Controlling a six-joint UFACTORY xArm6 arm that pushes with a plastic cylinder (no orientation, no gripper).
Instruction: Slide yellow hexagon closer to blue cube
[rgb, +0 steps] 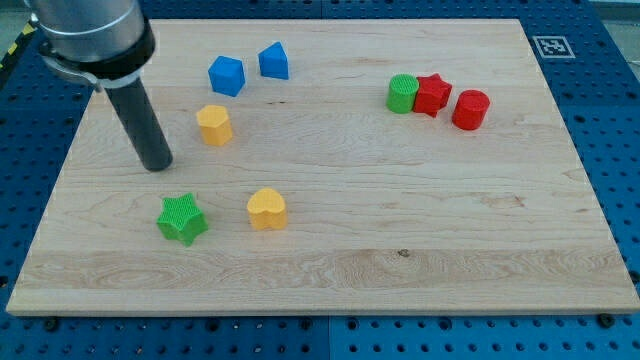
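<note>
The yellow hexagon (214, 125) stands on the wooden board (400, 220) at the upper left. The blue cube (227, 75) sits just above it, a short gap apart. A second blue block (274, 61), wedge-like, lies to the right of the cube. My tip (157, 164) rests on the board to the left of and a little below the yellow hexagon, apart from it. The dark rod rises toward the view's top left.
A green star (182, 218) lies below my tip. A yellow heart (267, 209) lies to its right. At the upper right stand a green cylinder (403, 93), a red star (432, 95) and a red cylinder (470, 109) in a row.
</note>
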